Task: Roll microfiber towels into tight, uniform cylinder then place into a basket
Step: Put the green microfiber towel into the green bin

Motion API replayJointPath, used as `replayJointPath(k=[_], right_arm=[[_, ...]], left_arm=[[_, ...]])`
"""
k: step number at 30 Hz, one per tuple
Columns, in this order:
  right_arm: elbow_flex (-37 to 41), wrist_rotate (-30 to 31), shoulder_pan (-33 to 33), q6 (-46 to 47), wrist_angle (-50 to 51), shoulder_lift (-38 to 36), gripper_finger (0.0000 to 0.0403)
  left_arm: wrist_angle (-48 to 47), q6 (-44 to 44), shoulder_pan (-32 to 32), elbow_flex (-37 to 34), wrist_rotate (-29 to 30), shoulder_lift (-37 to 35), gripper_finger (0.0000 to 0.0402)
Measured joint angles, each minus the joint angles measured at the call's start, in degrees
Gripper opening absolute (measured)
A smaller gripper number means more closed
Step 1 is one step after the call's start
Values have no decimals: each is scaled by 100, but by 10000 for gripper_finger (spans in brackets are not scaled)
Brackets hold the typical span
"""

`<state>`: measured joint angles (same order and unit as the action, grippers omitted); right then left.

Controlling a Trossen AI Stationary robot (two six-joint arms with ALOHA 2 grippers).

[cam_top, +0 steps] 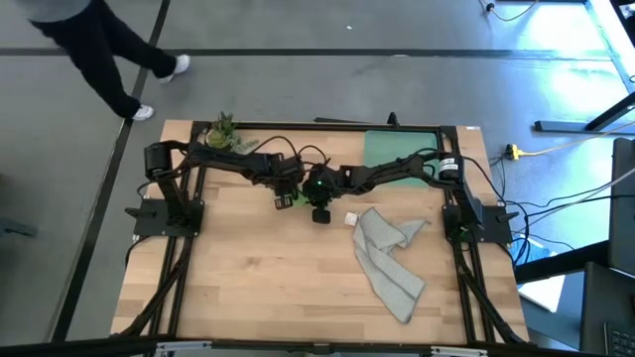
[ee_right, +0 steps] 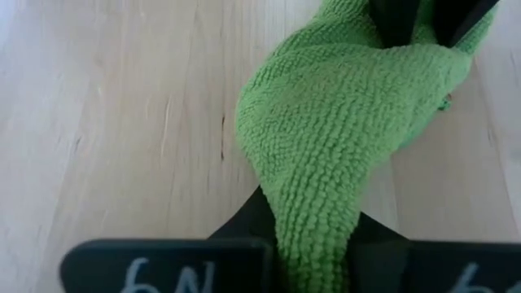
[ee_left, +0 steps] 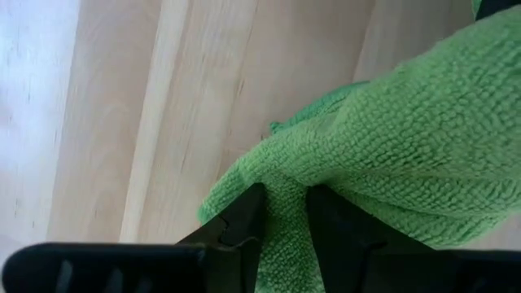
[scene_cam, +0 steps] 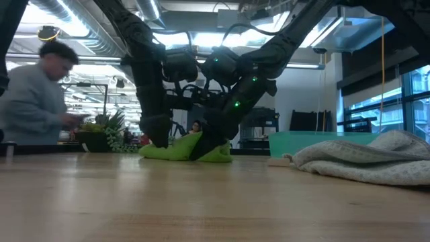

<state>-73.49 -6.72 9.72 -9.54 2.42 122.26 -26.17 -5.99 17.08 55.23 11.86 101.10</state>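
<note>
Pinching opposite ends of the lime green towel (scene_cam: 185,149), bunched on the table (cam_top: 258,288) just toward 12 o'clock of centre: left gripper (ee_left: 283,220) and right gripper (ee_right: 313,236), each clenched on cloth, seemingly to steady both ends for rolling. Grey towel (cam_top: 389,260) crumpled at 4 o'clock; basket (cam_top: 397,147) at 1 o'clock. Mostly hidden beneath the arms from overhead: the green roll's form.

- A robotics lab or open industrial workspace.
- The wooden worktop (cam_top: 258,268) sits in a black frame on a grey concrete floor (cam_top: 298,79).
- Beyond the worktop: exposed ceiling ducts (scene_cam: 67,13), strip lights, a person (scene_cam: 33,94) walking.
- Beside it, cables (cam_top: 556,208) cross the floor.
</note>
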Motion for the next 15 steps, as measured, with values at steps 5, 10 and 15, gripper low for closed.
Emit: replayJointPath(k=[5,10,15], right_arm=[[0,-13,16,35,0,0,34],[0,-25,24,44,4,0,31],[0,-24,26,47,7,2,33]], left_arm=[[-274,-141,6,-29,-208,-281,94],[-273,-172,4,-16,-287,-645,94],[-483,-211,2,-9,-277,-985,94]])
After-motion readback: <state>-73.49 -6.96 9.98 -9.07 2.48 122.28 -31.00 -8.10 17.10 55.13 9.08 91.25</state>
